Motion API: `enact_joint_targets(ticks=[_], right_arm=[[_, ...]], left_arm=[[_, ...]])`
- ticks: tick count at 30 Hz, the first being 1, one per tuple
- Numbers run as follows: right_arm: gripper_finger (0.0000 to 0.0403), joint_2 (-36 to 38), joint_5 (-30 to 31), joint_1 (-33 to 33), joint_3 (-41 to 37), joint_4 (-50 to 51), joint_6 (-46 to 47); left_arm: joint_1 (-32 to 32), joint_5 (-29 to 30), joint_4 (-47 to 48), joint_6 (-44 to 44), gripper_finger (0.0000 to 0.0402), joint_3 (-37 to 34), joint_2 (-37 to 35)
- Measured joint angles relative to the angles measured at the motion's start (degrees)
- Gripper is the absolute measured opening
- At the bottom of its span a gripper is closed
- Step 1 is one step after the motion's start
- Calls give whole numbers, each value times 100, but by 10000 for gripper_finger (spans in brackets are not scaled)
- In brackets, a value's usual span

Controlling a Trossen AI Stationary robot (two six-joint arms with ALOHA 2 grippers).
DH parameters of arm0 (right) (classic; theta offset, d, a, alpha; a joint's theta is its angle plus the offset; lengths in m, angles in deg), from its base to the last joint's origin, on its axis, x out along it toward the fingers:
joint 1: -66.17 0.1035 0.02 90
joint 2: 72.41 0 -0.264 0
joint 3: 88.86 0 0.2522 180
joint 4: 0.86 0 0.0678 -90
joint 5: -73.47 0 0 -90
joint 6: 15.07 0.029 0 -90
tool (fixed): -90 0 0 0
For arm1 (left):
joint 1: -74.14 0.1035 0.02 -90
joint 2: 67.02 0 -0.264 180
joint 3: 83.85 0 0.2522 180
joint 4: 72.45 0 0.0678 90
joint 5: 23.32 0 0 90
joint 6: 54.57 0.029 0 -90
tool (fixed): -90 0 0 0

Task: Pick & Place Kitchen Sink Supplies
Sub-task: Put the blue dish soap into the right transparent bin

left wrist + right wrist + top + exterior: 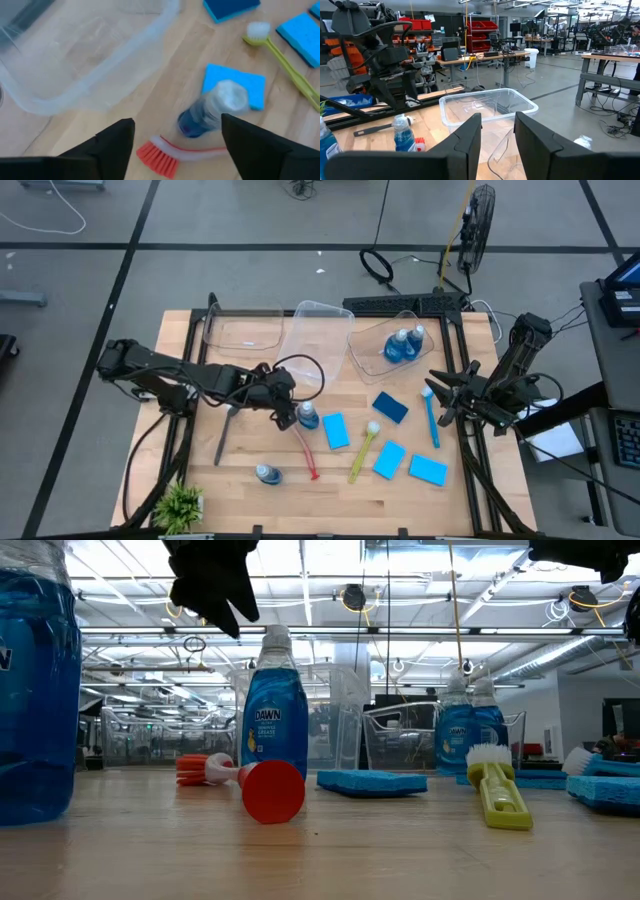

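— Left gripper (287,402) first: clamped on anything?

— No. Spread wide, gripping nothing. Hanging just above an upright bottle of blue liquid (212,107). In the left wrist view, white cap sitting just beyond the right-hand finger's tip, touching neither finger.

— And around that bottle?

— Beyond the fingertips, a blue sponge (235,82) just behind the bottle, then the yellow brush (280,50) farther out. Close under the fingers, the red brush (157,157), bristle head near the bottle's base. Off to one side of the fingers, a clear bin (90,65).

— Right gripper (447,395)?

— Raised near the table's right edge. Fingers a little apart, nothing between them. Nearest to those fingers, the blue brush (431,415), lying flat on the wood below the tips.

— Other supplies?

— A second bottle (267,474) near the front edge, well apart from both sets of fingers. Two more bottles (400,347) standing inside another bin (365,345) at the back, closer to the right fingers than the left. Grey brush (225,435) flat on the table, behind the left fingers, under that arm. Three further sponges (388,460) spread over the wood between the two pairs of fingers. A small green plant (180,502) at the front left corner, far from either.
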Motion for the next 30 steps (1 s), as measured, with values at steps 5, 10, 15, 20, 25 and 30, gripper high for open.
enact_joint_targets(ticks=[5, 10, 15, 20, 25, 30], right_arm=[[105, 0, 0, 0, 0, 0, 0], [105, 0, -2, 0, 0, -3, 0], [105, 2, 0, 0, 0, -46, 20], [105, 1, 0, 0, 0, -66, 36], [105, 2, 0, 0, 0, -63, 179], [105, 0, 0, 0, 0, -59, 192]], left_arm=[[-25, -18, -48, 40, 347, -62, 0], [-206, -267, 119, 143, 357, -66, -231], [-375, -257, -95, 709, 352, -67, -351], [-424, -343, -780, 1363, 340, -444, -266], [-413, -393, -1077, 1592, 336, -710, -293], [-319, -391, -1649, 2035, 335, -830, -294]])
